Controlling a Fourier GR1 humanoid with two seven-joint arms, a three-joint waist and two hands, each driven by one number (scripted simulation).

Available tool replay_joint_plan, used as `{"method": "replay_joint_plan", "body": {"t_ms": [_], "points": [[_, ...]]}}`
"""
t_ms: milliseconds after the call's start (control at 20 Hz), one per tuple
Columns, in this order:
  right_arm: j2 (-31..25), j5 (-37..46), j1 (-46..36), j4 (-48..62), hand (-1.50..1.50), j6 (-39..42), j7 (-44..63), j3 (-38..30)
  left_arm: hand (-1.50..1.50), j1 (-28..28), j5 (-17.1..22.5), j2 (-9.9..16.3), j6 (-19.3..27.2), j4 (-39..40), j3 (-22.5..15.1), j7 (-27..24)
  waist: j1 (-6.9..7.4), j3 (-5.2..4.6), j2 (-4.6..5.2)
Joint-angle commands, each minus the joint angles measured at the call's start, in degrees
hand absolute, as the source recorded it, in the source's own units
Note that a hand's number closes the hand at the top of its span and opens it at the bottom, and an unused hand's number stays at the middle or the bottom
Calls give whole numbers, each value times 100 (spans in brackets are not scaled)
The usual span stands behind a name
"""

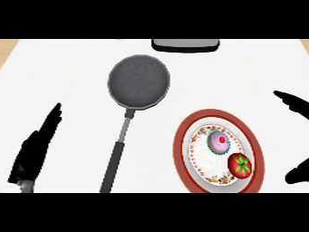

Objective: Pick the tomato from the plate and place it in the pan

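A red tomato (239, 164) with a green stem lies at the lower right of a red-rimmed patterned plate (184, 149), next to a pink cupcake (219, 143). The grey pan (138, 81) sits up and to the left of the plate, its long handle (117, 154) running down toward the near edge. My right hand (308, 136) is open to the right of the plate, fingers spread, not touching the tomato. At the lower left my left hand (37, 147) rests open, fingers straight and pointing up.
The white counter (63, 68) has wooden strips showing at its far left and far right. A dark grey object (185, 44) sits at the far edge behind the pan.
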Motion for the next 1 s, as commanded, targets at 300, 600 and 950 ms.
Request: {"method": "replay_joint_plan", "body": {"t_ms": [300,600,950], "points": [[957,135,-1192,273,-150,870,1731,707,0,374,-3,9,-355,125,347,-524,10,1,1],[1164,399,-1371,389,-150,1418,2379,1233,0,239,-265,-186,-194,-125,211,-94,1,1,-1],[1434,107,-1916,529,-150,1687,3204,1475,0,-29,-413,-392,-116,-189,222,307,-40,0,-10]]}}
